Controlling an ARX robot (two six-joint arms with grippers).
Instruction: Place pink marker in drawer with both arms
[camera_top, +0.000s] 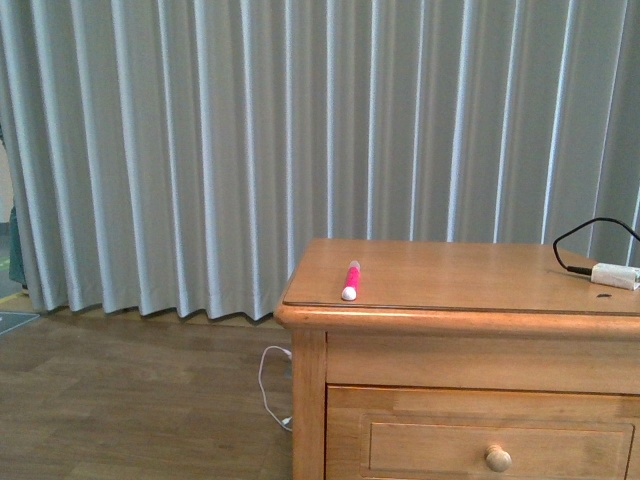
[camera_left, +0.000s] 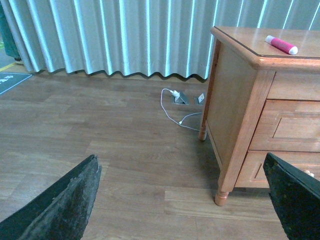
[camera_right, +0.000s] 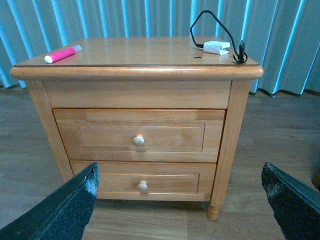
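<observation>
The pink marker (camera_top: 351, 280) with its white cap lies on the wooden cabinet top (camera_top: 470, 275), near the top's front left corner. It also shows in the left wrist view (camera_left: 281, 44) and the right wrist view (camera_right: 62, 53). The upper drawer (camera_right: 140, 135) with its round pale knob (camera_right: 138, 140) is shut; it shows partly in the front view (camera_top: 500, 440). A lower drawer (camera_right: 142, 181) is shut too. My left gripper (camera_left: 180, 160) is open and empty over the floor, left of the cabinet. My right gripper (camera_right: 180, 167) is open and empty, facing the cabinet front from a distance. Neither arm shows in the front view.
A white plug with a black cable (camera_right: 216, 47) lies at the top's back right, also in the front view (camera_top: 614, 275). A white cable and floor sockets (camera_left: 175, 95) lie beside the cabinet's left side. Grey curtains (camera_top: 200, 150) hang behind. The floor (camera_left: 100, 130) is wood.
</observation>
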